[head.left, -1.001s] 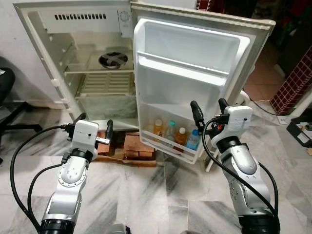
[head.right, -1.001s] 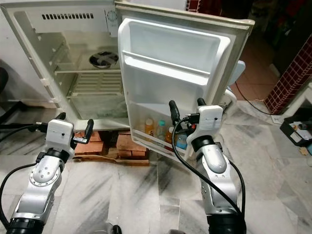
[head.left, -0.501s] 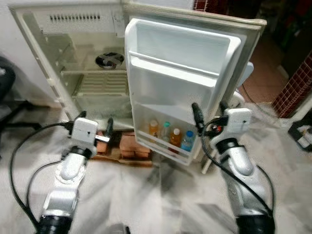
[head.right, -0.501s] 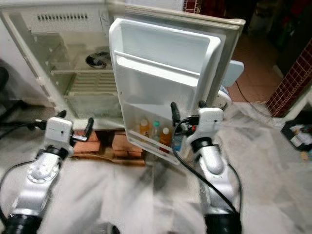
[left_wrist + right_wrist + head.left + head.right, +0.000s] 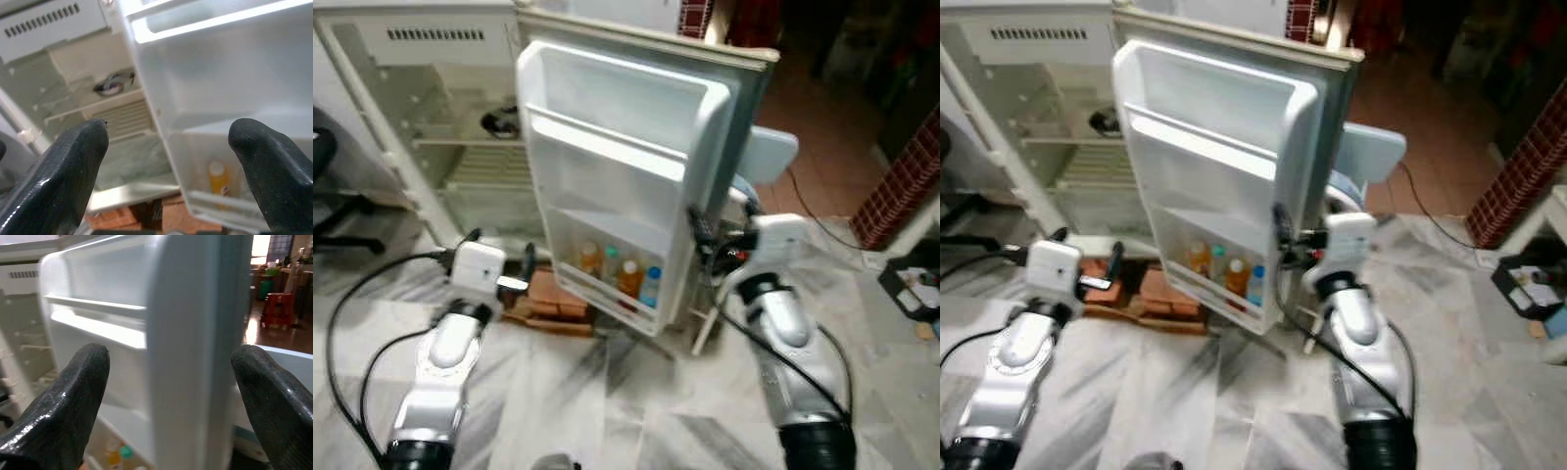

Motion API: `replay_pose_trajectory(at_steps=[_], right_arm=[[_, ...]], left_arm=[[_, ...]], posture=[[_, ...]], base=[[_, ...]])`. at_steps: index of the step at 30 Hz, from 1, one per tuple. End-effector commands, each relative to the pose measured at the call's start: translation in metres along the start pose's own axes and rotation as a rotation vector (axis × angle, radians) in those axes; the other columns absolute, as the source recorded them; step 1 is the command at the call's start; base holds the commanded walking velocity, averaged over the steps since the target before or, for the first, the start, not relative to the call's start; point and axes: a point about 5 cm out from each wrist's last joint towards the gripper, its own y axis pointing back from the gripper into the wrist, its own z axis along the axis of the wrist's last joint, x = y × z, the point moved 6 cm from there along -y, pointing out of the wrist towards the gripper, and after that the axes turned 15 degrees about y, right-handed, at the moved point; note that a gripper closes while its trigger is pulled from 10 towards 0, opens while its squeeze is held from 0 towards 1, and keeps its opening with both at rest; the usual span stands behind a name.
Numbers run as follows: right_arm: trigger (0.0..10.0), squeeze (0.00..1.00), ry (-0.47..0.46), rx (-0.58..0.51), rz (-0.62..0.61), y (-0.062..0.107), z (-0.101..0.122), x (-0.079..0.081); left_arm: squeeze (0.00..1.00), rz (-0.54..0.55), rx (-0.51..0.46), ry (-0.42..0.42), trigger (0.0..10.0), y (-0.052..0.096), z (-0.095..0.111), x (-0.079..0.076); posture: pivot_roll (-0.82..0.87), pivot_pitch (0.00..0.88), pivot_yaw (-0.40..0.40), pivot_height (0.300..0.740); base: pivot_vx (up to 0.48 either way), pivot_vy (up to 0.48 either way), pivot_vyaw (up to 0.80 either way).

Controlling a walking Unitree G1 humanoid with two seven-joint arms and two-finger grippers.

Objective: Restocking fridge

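The white fridge (image 5: 406,98) stands open, its shelves bare apart from a round fan-like thing (image 5: 499,122). Its door (image 5: 617,147) is swung partway, and several drink bottles (image 5: 617,276) stand in the lowest door shelf. My right gripper (image 5: 720,217) is open at the door's free edge, both fingers short of it; in the right wrist view the door edge (image 5: 195,357) shows between the fingers (image 5: 63,406). My left gripper (image 5: 499,250) is open and holds nothing, low in front of the fridge body.
Red bricks (image 5: 553,294) prop up the fridge base. A black chair (image 5: 328,196) is at the far left. A pale blue panel (image 5: 769,157) sits behind the door. A red brick wall (image 5: 901,176) and a box (image 5: 915,289) are at the right.
The view has shifted. The door has stayed as it was. My right gripper is still at the door's free edge.
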Motion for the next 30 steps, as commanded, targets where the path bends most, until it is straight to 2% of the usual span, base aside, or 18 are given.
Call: replay_pose_trajectory(at_steps=[1, 6, 13, 20, 30], right_arm=[[10.0, 0.00, 0.012, 0.018, -0.043, 0.003, -0.005, -0.013], [10.0, 0.00, 0.009, 0.008, 0.000, 0.007, -0.008, -0.002], [10.0, 0.00, 0.004, 0.006, -0.007, 0.001, -0.006, -0.003], [10.0, 0.00, 0.024, 0.007, -0.047, -0.002, -0.006, -0.016], [10.0, 0.00, 0.031, 0.003, -0.049, 0.001, -0.006, -0.015]], left_arm=[[0.00, -0.007, -0.009, 0.010, 10.0, -0.002, 0.003, -0.006], [0.00, -0.001, -0.001, 0.033, 10.0, 0.004, 0.000, -0.003], [0.00, -0.019, 0.004, 0.041, 10.0, 0.008, -0.001, -0.007], [0.00, -0.026, 0.010, 0.044, 10.0, 0.009, -0.002, -0.010], [0.00, -0.031, 0.012, 0.044, 10.0, 0.007, -0.003, -0.012]], posture=[[-0.01, 0.028, 0.031, 0.740], [0.01, 0.035, 0.025, 0.740], [0.01, 0.032, 0.018, 0.740], [0.01, 0.027, 0.014, 0.740], [0.00, 0.019, 0.018, 0.740]], base=[[0.000, 0.000, 0.00], [0.000, 0.000, 0.21], [0.069, 0.000, 0.50], [0.366, -0.157, 0.00], [0.400, -0.262, 0.00]])
